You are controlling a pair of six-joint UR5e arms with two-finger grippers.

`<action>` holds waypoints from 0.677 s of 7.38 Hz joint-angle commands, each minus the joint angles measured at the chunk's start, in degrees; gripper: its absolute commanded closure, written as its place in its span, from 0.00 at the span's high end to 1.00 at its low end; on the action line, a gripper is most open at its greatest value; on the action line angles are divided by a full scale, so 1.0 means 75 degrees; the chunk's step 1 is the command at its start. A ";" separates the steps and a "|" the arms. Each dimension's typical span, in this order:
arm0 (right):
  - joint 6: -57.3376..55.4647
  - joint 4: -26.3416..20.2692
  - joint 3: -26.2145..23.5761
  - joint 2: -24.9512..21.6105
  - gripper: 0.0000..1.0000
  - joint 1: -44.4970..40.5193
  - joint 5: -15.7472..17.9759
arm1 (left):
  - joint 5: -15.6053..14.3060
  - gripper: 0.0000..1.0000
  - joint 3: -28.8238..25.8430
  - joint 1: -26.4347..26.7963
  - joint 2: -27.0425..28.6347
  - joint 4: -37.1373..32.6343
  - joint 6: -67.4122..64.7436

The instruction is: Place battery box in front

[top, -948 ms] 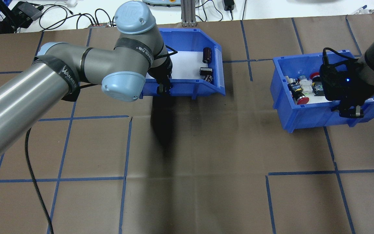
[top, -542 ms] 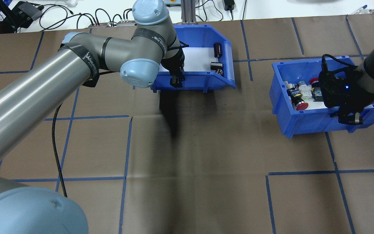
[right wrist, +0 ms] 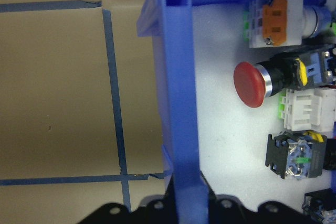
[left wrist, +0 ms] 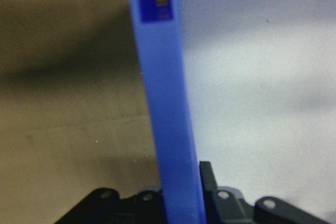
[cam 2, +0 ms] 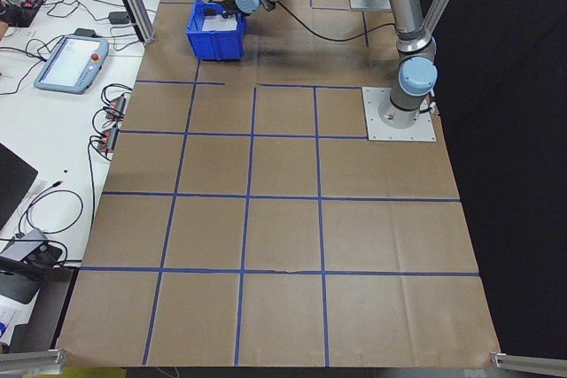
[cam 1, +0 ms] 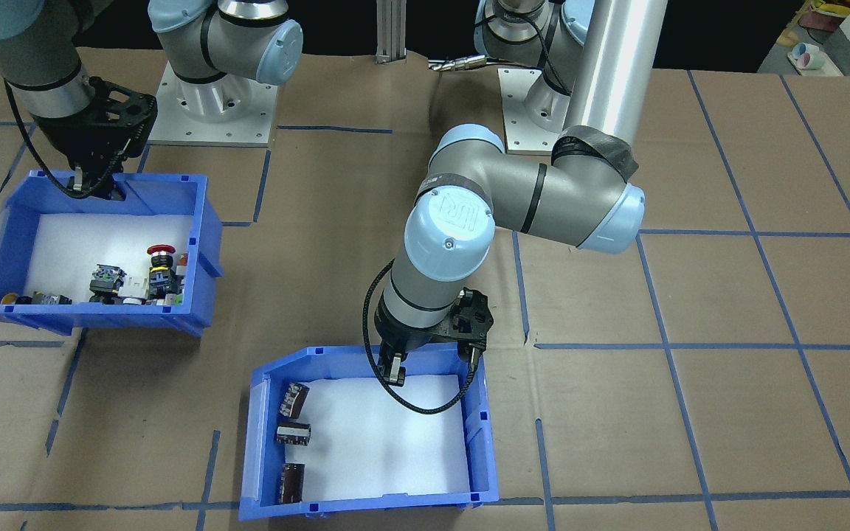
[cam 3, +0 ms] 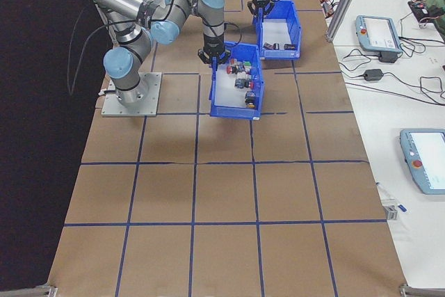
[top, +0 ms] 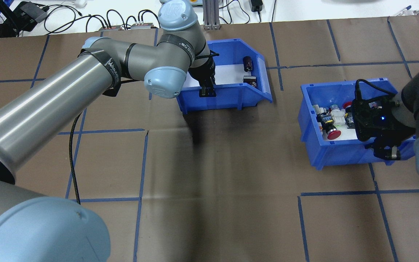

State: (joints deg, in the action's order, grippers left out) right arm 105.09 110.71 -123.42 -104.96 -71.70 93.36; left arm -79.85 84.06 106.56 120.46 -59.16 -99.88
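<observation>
The battery box (top: 227, 92) is sitting at upper centre of the overhead view, its sloped open front pointing toward the frame's right. The left gripper (top: 207, 91) is straddling the box's lower long wall, pinching it, one finger inside and one outside, so the box is lying directly under this nearer arm. At right, the right gripper (top: 387, 152) is pinching the lower wall of the switch bin (top: 316, 153) held up above the worktop (top: 231, 189).
</observation>
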 commanded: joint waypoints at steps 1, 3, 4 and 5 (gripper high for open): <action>-0.0580 -0.0019 -0.0312 -0.0267 0.07 -0.0398 -0.0260 | 0.0042 0.99 -0.0004 -0.0005 -0.0030 -0.0022 0.0588; -0.1993 -0.0019 -0.0348 -0.0267 0.07 -0.1788 -0.0214 | 0.0019 0.98 -0.0098 -0.0017 -0.0613 -0.0884 0.0788; -0.2789 -0.0019 -0.0348 -0.0256 0.07 -0.2550 -0.0202 | -0.0063 0.98 -0.0319 -0.0110 -0.1057 -0.1899 0.1706; -0.3621 -0.0008 -0.0348 -0.0221 0.07 -0.3335 -0.0190 | -0.0539 0.98 -0.0425 -0.0215 -0.1387 -0.2512 0.3038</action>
State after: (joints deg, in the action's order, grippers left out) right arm 85.81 110.59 -125.99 -106.84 -89.18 91.81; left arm -80.93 82.11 105.83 113.46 -71.36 -87.26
